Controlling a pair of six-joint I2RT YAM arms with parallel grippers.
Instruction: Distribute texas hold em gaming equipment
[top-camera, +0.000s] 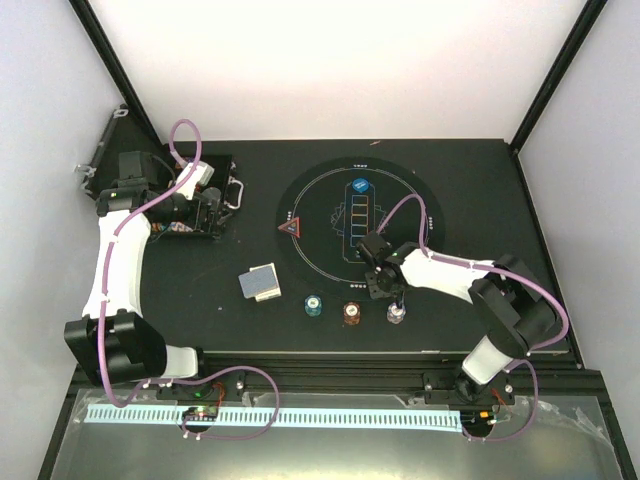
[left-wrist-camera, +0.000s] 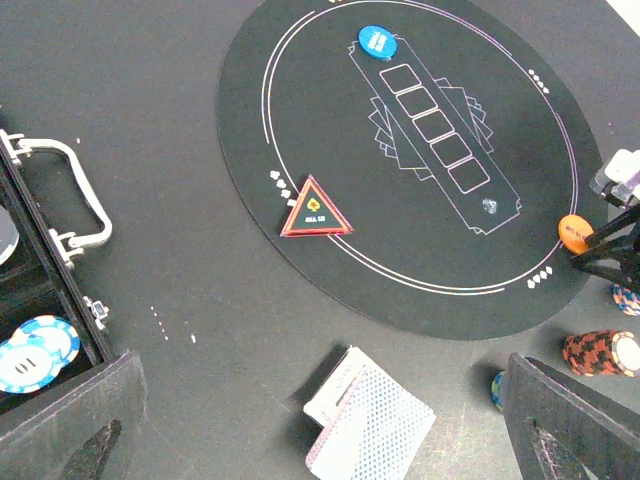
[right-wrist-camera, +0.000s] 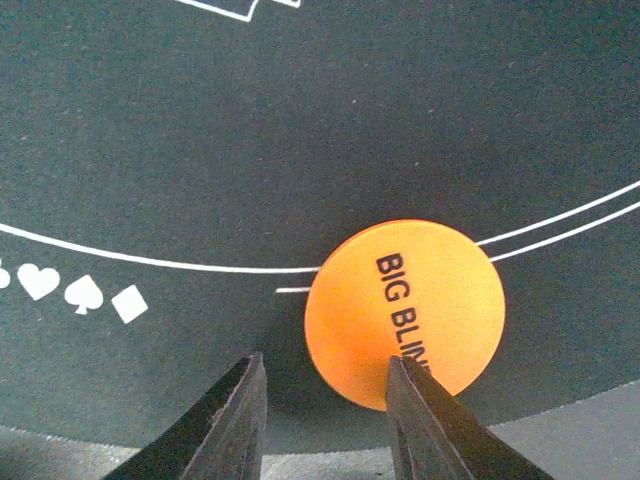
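Right wrist view: the orange button (right-wrist-camera: 405, 312), printed "BIG BLIN…", lies flat on the round mat (right-wrist-camera: 300, 120), just inside the mat's near rim and over its double white line. The right gripper (right-wrist-camera: 322, 378) hangs low over it with its jaws parted. One finger overlaps the button's near edge and the other stands clear of it over bare mat, so nothing is clamped.

From the left wrist view the same orange button (left-wrist-camera: 575, 232) sits at the mat's rim, touching the dark frame of the right gripper (left-wrist-camera: 610, 245). On the mat (left-wrist-camera: 250, 120) a blue button (left-wrist-camera: 377, 42) rests at the far end of the row of printed card boxes. A red-edged triangular marker (left-wrist-camera: 315, 212) lies across the ring's white line on the side toward the black case (left-wrist-camera: 60, 250).

Off the mat, on the counter (top-camera: 470, 170) along its near edge, stand a teal chip stack (top-camera: 313, 305), a red-brown chip stack (top-camera: 351, 313) and a white chip stack (top-camera: 397, 315). The deck of cards (top-camera: 260, 282), backs up and slightly fanned, lies beyond the teal stack, toward the case.

The left gripper (top-camera: 205, 215) hovers over the open case, well apart from the mat, its fingers (left-wrist-camera: 570, 420) spread wide and holding nothing. Pale blue chips (left-wrist-camera: 35, 345) lie in a case compartment.
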